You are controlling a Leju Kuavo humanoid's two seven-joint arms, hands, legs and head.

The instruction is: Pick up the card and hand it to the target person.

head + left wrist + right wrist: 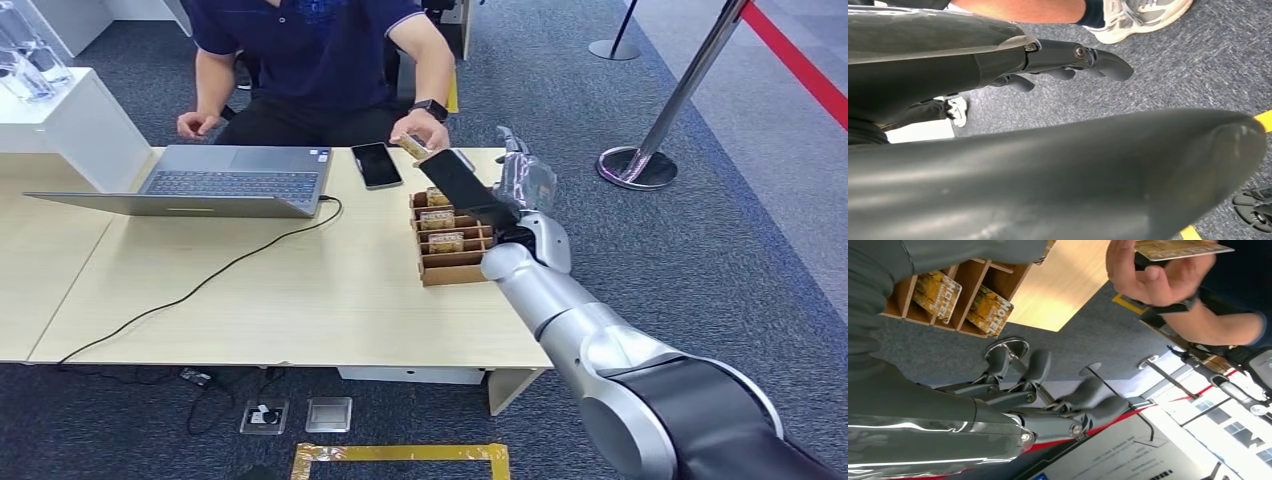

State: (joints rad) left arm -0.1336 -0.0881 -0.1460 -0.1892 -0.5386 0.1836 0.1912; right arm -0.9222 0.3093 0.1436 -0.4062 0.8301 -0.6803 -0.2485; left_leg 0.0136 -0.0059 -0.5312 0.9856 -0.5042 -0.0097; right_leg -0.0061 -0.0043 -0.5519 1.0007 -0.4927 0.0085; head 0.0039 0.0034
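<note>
We see a seated person's hand (424, 128) holding the gold card (413, 147) above the far edge of the desk (300, 300), beside a cardboard card holder (450, 262) with more cards. Our right hand (520, 180) is raised next to it, fingers (1068, 405) spread and released, grasping nothing. Our left hand (1068, 60) hangs over carpet, fingers loosely curled, holding nothing.

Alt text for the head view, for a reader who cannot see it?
A seated person's hand holds a card just beyond the robot's raised right hand, above a slotted cardboard card box on a table with a laptop and phone.
</note>
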